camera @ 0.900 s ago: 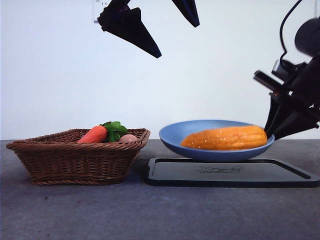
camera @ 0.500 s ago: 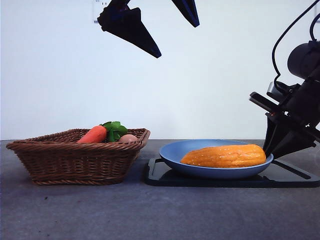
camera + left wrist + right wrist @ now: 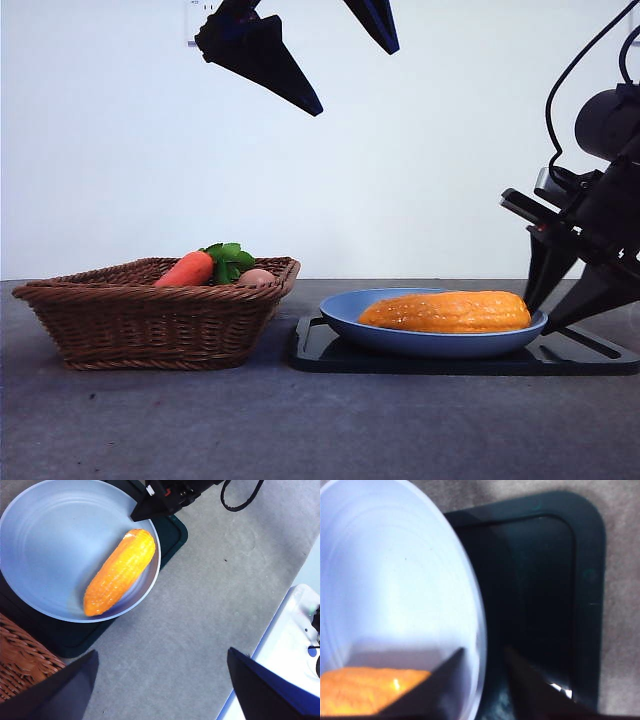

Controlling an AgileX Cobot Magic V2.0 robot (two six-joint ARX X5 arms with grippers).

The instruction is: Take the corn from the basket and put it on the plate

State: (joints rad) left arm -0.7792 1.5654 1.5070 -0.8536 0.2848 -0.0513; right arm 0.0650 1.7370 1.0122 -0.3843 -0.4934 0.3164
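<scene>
The corn lies lengthwise in the light blue plate, which rests on the black tray. My right gripper is low at the plate's right end, open, with one jaw on either side of the rim. The right wrist view shows the rim of the plate between the spread jaws of that gripper, with the corn just inside. My left gripper hangs open high above, holding nothing. Its wrist view looks down on the corn, the plate and a corner of the wicker basket.
The basket stands left of the tray and holds a carrot with green leaves and a pale round thing. A white surface borders the grey table.
The plate with the corn has come down from a tilted, raised position to rest flat on the tray. The right gripper's jaws have spread apart off the rim. The left gripper stayed still.
</scene>
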